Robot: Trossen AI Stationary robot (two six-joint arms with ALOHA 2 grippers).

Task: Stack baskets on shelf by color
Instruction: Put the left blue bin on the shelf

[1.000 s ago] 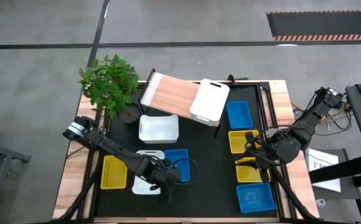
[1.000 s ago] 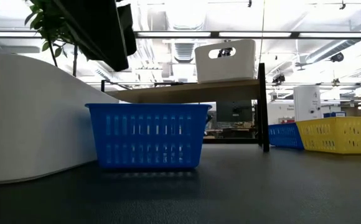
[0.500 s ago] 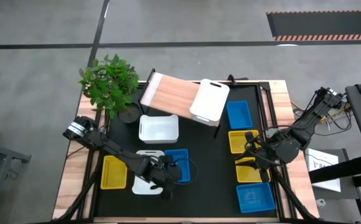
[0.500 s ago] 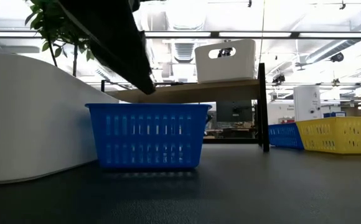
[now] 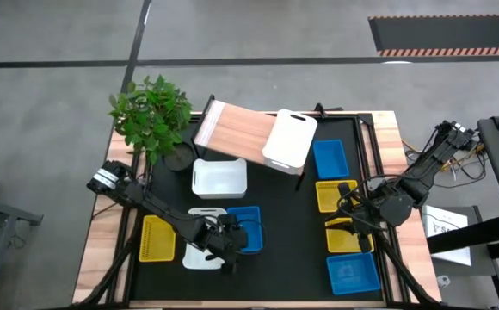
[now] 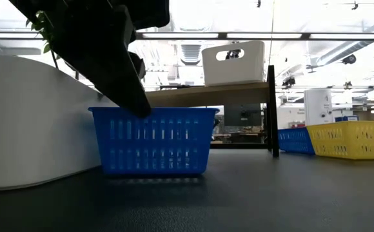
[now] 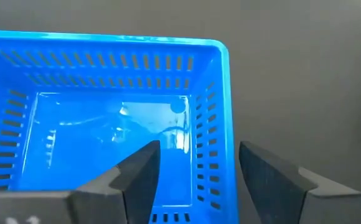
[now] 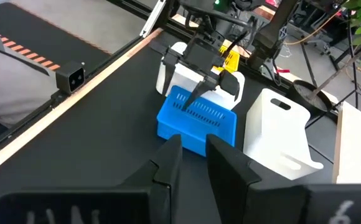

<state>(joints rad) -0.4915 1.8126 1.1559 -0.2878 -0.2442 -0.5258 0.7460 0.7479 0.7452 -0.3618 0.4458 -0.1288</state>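
Note:
A blue basket [image 5: 248, 226] stands on the black table near the front, against a white basket [image 5: 200, 255]. My left gripper [image 7: 199, 149] is open and low over the blue basket [image 7: 106, 124]. One finger [image 7: 140, 174] is inside it and the other [image 7: 267, 177] outside, on either side of a side wall [image 7: 213, 124] near a corner. I see no touch. The wooden shelf [image 5: 237, 131] at the back carries one white basket [image 5: 290, 138]. My right gripper [image 5: 346, 215] hovers by the yellow baskets at the right, narrowly open and holding nothing.
A white basket [image 5: 219, 178] sits mid-table and a yellow basket [image 5: 157, 238] at the front left. At the right stand two blue baskets [image 5: 330, 158] [image 5: 353, 273] and two yellow baskets [image 5: 335, 195] [image 5: 346, 238]. A potted plant [image 5: 152, 112] is at the back left.
My left gripper has come down toward the blue basket. In the low view it drops from the top of the picture to the basket's rim. The baskets have stayed where they were.

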